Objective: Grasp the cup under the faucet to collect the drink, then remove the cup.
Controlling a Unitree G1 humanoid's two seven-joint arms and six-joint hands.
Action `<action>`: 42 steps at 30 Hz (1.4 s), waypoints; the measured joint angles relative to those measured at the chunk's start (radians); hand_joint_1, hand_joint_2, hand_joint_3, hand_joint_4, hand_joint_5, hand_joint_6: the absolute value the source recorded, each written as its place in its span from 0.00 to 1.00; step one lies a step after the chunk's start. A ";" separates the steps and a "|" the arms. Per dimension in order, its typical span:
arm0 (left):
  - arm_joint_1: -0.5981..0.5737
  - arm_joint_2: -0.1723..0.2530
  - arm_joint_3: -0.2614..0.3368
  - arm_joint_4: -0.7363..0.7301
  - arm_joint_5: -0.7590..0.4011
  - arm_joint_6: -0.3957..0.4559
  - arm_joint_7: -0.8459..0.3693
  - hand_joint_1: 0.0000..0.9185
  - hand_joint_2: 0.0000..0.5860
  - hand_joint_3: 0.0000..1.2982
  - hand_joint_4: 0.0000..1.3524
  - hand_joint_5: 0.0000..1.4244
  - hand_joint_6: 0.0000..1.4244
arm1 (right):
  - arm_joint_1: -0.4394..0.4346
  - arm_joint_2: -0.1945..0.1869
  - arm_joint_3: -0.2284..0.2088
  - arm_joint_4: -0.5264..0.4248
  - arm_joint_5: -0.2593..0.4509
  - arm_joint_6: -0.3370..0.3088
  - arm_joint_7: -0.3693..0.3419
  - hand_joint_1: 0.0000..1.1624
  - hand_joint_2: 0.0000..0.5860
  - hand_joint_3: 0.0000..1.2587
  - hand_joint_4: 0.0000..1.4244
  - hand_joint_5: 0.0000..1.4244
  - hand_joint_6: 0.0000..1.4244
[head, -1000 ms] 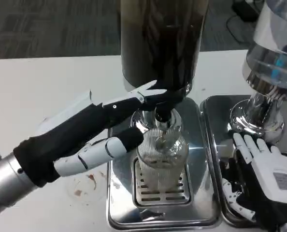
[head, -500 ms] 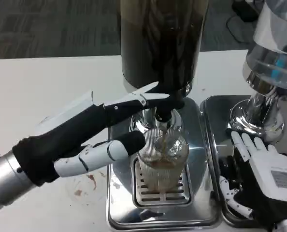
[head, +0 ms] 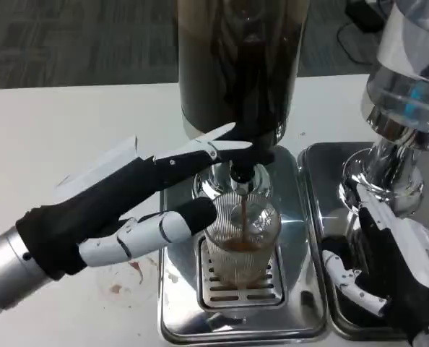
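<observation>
Left hand, fingers at the faucet above the upright ribbed clear glass cup, cup under dark dispenser's faucet on steel drip tray, filling; right hand farther, fingers apart.

White table with reddish stains near its front edge. Grey patterned carpet lies beyond it. Black cables run across the floor, far right.
</observation>
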 measured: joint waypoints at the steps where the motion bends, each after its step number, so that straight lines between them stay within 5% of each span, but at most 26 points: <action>1: 0.002 0.000 0.001 -0.002 0.000 0.001 0.000 0.00 0.41 0.18 0.00 0.11 0.06 | -0.001 0.001 -0.007 0.000 0.048 -0.004 0.023 0.45 0.50 0.00 0.00 0.00 0.01; 7: 0.004 0.000 0.004 -0.005 0.000 0.006 0.000 0.00 0.41 0.18 0.00 0.11 0.06 | -0.035 -0.008 -0.014 0.003 0.157 -0.008 0.099 0.43 0.38 0.00 0.00 0.00 0.00; 15: 0.010 -0.002 0.005 -0.011 0.004 0.007 0.008 0.00 0.41 0.18 0.01 0.12 0.06 | -0.085 -0.015 -0.013 0.011 0.234 -0.018 0.175 0.47 0.33 0.00 0.00 0.00 0.00; 26: 0.013 -0.004 0.005 -0.014 0.008 0.008 0.014 0.00 0.41 0.18 0.03 0.12 0.06 | -0.122 -0.038 0.010 0.016 0.224 -0.002 0.231 0.53 0.30 0.00 0.00 0.00 0.00; 42: 0.011 -0.004 0.013 -0.013 0.008 0.014 0.014 0.00 0.41 0.18 0.03 0.13 0.06 | -0.147 -0.016 0.047 0.063 0.220 -0.024 0.227 0.59 0.26 0.00 0.00 0.00 0.00</action>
